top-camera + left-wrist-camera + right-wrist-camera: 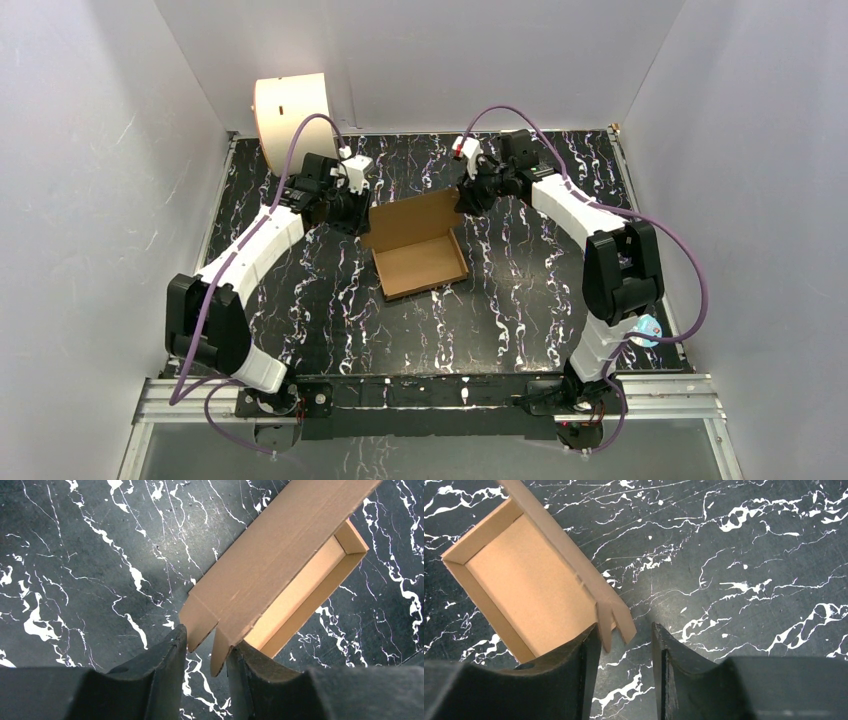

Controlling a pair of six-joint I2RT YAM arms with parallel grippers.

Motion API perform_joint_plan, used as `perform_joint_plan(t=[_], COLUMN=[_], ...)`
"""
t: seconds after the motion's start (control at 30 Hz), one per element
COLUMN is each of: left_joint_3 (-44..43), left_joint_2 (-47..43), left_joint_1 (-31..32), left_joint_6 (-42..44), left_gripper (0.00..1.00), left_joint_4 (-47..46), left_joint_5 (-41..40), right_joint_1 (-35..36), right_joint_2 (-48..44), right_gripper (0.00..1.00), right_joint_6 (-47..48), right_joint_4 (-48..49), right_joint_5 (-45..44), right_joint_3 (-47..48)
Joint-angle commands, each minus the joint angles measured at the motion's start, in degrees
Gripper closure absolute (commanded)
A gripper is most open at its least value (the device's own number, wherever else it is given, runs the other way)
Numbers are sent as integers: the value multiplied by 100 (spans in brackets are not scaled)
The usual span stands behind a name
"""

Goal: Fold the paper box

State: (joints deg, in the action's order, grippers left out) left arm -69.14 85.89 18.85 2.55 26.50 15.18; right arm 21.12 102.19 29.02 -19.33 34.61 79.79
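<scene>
Item: paper box (424, 262), plain brown corrugated card, shallow.
Location: on the black, white-veined table (560, 300), about mid-width and towards the far half, turned a little askew to the table edges.
Condition: the tray part is formed, with its low side walls standing; the inside is bare card.
Lid flap (412, 214): not closed; it rises from the tray's far side and leans away from it.
Lid corners: each end of the flap carries small cut tabs with a slot between them.
Left gripper (206, 641): at the flap's left end, with two tabs lying in the gap between its fingers (165, 670).
Left gripper, grip: the fingers stand apart, one tab against each inner face or very nearly so; from here I cannot tell whether they are pinching the card.
Right gripper (625, 627): at the flap's right end, well above the table.
Right gripper, grip: spread; the tabs lie towards the tray-side finger and bare marble shows across the rest of the gap, so nothing is clamped.
Arms: both reach in from the near edge and meet the box from opposite sides.
Other item: cream-white drum (293, 115), far left corner against the back wall, well apart from the box.
Surroundings: plain white walls on three sides.
</scene>
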Motion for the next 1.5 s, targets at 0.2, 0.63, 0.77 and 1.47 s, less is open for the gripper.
perform_joint_plan(t=[0.2, 0.63, 0.77, 1.47], left_joint_3=[-227, -278, -286, 193], left_joint_2=[42, 26, 1, -492], left_joint_1=[-35, -34, -34, 202], left_joint_6=[132, -66, -216, -2325], left_gripper=[77, 87, 89, 91], left_joint_4=[257, 270, 232, -638], left_joint_5=[393, 209, 155, -651], right_joint_1=[6, 220, 395, 1843], right_joint_2=[40, -69, -237, -607], right_gripper=[62, 82, 85, 90], right_joint_6=[344, 321, 9, -2986], right_joint_4=[24, -68, 166, 768], right_joint_5=[391, 65, -340, -4975], right_joint_3=[338, 249, 38, -426])
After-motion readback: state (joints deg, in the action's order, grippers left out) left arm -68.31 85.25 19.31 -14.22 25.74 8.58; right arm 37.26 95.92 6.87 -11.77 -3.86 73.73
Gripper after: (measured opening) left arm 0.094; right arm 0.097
